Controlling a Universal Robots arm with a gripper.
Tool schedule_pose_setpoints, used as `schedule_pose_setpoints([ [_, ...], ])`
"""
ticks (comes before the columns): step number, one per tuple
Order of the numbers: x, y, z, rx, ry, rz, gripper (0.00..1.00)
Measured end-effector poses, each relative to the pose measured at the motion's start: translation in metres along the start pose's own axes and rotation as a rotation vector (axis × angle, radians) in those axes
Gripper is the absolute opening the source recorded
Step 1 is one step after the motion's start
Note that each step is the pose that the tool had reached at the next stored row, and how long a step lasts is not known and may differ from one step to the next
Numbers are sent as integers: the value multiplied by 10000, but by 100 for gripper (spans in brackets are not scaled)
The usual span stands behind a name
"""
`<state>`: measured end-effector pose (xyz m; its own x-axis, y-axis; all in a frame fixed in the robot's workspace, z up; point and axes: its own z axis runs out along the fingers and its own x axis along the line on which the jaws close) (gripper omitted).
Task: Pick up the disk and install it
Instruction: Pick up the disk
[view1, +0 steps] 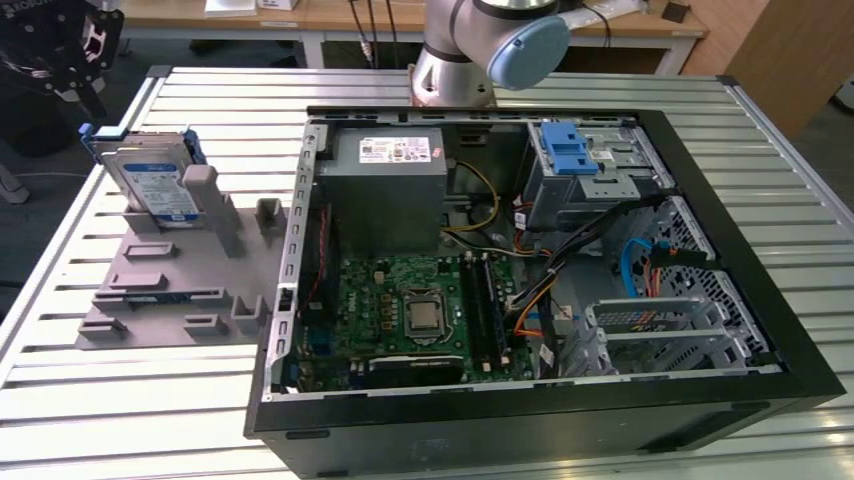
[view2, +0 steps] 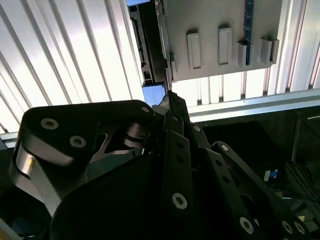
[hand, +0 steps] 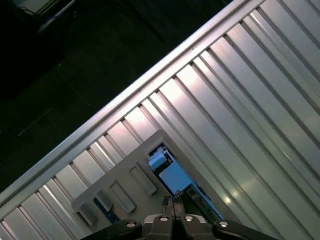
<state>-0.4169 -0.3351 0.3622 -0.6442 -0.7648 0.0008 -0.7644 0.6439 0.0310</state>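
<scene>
Disk (view1: 150, 180) standing on edge in grey fixture (view1: 147, 300), upper left of exterior view, outside open PC case (view1: 467, 425). Gripper (hand: 174, 201) poised above its top edge, not touching; fingers closed together, nothing between them. Probably dense and rigid, with smooth metal faces (slippery, shock-sensitive). Best grip likely across the blue bracket along the edges, square-on, staying off the label face and connector end.
</scene>
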Motion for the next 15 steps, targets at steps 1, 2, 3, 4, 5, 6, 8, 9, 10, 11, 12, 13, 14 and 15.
schedule_pose_setpoints([
  [1, 0, 0, 0, 0, 3, -83, 11],
  [2, 0, 0, 0, 1, 5, -163, 11],
  [3, 0, 0, 0, 2, 7, -252, 11],
  [4, 0, 0, 0, 3, 8, -340, 11],
  [5, 0, 0, 1, 5, 10, -437, 11],
  [6, 0, 0, 2, 6, 13, -555, 11],
  [8, 0, 0, 3, 7, 20, -823, 11],
  [9, 0, 0, 4, 8, 24, -964, 11],
  [10, 0, 0, 5, 9, 28, -1102, 11],
  [11, 0, 0, 6, 9, 32, -1252, 11],
  [12, 0, 0, 7, 10, 36, -1390, 11],
  [13, 0, -1, 8, 10, 40, -1532, 11],
  [14, 0, 0, 8, 10, 44, -1674, 11],
  [15, 0, 0, 9, 11, 48, -1803, 11],
])
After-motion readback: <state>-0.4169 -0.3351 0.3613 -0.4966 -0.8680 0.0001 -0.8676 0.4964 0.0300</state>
